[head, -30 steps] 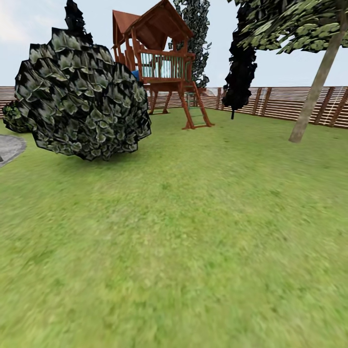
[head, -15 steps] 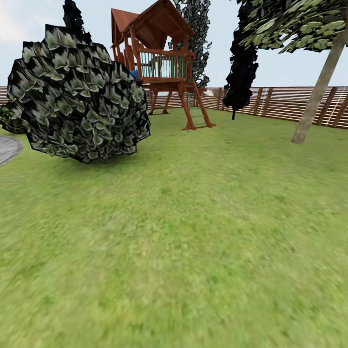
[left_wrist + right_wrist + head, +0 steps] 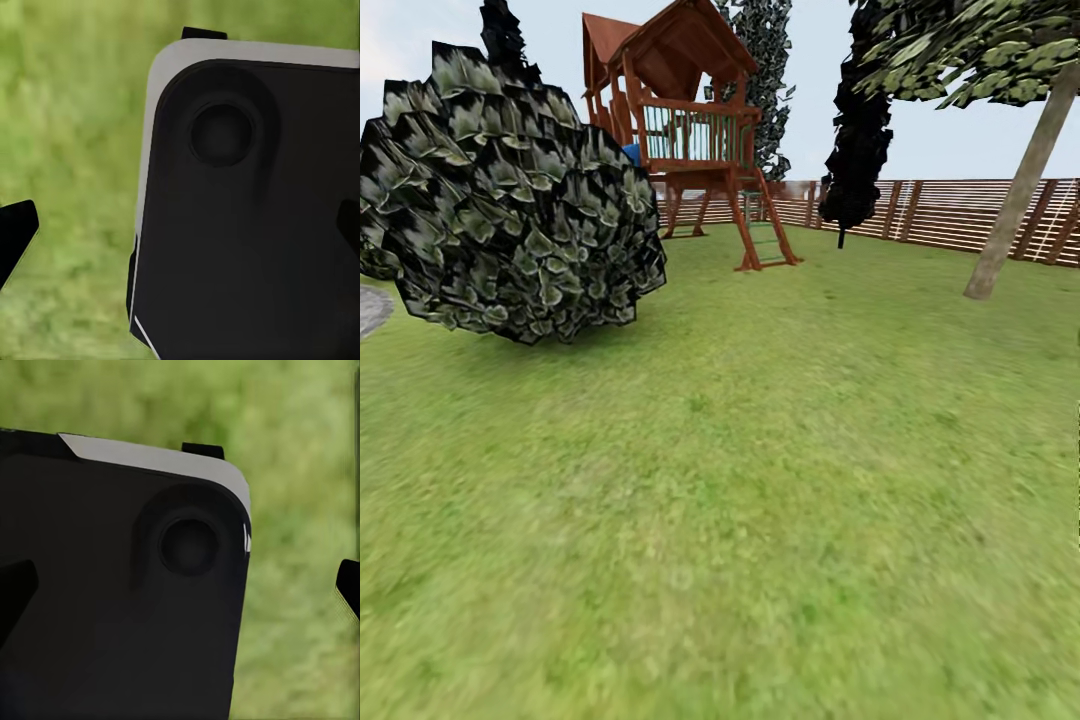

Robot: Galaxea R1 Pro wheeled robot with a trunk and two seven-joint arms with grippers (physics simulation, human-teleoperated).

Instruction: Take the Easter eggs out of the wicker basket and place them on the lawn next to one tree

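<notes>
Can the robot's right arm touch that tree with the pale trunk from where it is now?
Probably not. The tree stands far across the lawn, by the fence. Nothing blocks the way, so the robot would likely have to roll closer first.

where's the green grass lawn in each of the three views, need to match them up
Head view: the mottled green grass lawn covers the lower two thirds, running back to the brown slatted wooden fence.
Left wrist view: blurred lawn beside a black, pale-edged robot panel.
Right wrist view: blurred lawn past a similar panel.
Shared landmark: the lawn itself.
</notes>
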